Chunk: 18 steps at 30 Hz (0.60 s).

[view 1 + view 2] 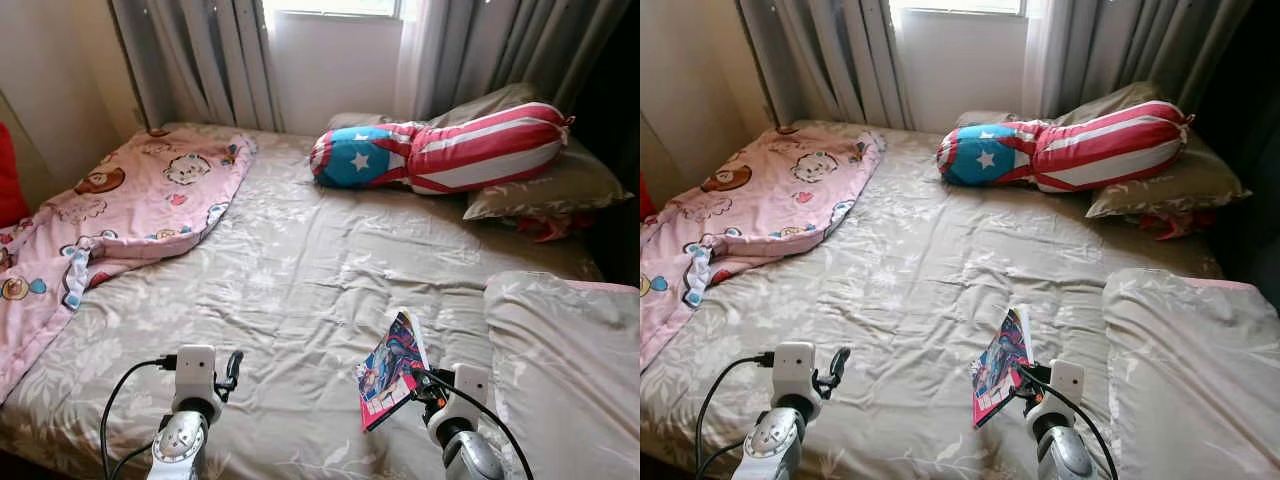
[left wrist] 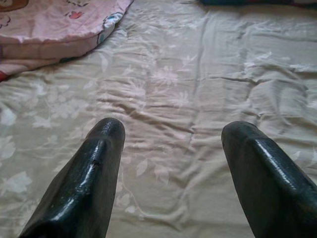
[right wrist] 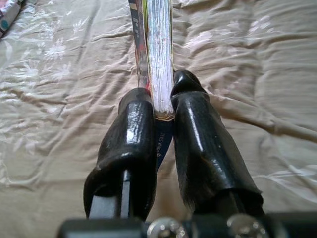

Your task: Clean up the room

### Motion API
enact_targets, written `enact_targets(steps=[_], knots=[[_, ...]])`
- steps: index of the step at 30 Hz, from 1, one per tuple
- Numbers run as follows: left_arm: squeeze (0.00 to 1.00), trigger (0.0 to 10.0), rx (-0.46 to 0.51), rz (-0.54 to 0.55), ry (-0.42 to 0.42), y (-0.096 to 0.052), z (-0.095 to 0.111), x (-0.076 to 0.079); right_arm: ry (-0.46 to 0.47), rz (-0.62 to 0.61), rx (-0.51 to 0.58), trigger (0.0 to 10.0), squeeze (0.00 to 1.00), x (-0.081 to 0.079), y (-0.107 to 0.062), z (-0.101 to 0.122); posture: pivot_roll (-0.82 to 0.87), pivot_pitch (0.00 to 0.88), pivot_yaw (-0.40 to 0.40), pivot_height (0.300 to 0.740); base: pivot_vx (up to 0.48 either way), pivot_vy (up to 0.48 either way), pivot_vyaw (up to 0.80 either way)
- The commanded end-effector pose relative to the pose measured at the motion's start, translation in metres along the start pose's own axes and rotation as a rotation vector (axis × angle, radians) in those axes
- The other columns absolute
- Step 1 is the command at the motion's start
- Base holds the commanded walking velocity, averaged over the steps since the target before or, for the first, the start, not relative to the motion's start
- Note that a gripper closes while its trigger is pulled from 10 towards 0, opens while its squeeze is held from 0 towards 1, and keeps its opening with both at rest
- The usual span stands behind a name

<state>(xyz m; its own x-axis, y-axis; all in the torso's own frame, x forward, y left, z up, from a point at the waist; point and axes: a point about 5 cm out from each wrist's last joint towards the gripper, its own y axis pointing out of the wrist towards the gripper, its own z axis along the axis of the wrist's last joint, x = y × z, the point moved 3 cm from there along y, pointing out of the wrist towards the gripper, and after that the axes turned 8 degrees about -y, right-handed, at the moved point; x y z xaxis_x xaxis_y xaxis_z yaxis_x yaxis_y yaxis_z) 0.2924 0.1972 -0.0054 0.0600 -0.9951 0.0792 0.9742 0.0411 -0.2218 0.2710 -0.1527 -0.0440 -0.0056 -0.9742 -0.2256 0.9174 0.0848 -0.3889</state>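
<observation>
Bed point(image 1: 300, 260), beige floral sheet: right gripper point(image 3: 161, 106) was raised above its near edge, jaws pinching a comic book point(image 1: 392, 366) by the spine so the book stood tilted on edge above the sheet; left gripper point(image 2: 173, 134) hovered over the near part of the bed, well left of the book, jaws spread with only sheet between them. Pink blanket point(image 1: 130, 200) lay crumpled over the bed's far left corner, a star-and-stripe bolster point(image 1: 440, 150) and a beige pillow point(image 1: 550, 185) lay at its far right, and a folded beige blanket lay at the near right, just beside the book.
</observation>
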Motion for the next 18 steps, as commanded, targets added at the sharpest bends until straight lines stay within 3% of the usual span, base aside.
enact_targets(steps=[1, 14, 18], knots=[[0.0, 10.0, 0.006, -0.007, -0.011, -0.001, 0.0, 0.001, 0.021, 0.007, 0.056, 10.0, 0.0, -0.002, 0.005, 0.014, 0.03, 0.0, -0.021, 0.677, 0.0, 0.0, 0.0], [0.0, 10.0, 0.049, -0.03, 0.001, -0.001, 0.012, 0.004, 0.079, -0.001, 0.087, 10.0, 0.0, -0.003, 0.012, 0.026, 0.05, 0.0, -0.011, 0.677, 0.0, 0.0, 0.0], [0.0, 10.0, 0.04, -0.033, 0.003, -0.001, 0.01, 0.004, 0.07, 0.025, 0.04, 10.0, 0.0, -0.007, 0.016, 0.023, 0.05, 0.0, -0.007, 0.663, 0.0, 0.0, 0.0]])
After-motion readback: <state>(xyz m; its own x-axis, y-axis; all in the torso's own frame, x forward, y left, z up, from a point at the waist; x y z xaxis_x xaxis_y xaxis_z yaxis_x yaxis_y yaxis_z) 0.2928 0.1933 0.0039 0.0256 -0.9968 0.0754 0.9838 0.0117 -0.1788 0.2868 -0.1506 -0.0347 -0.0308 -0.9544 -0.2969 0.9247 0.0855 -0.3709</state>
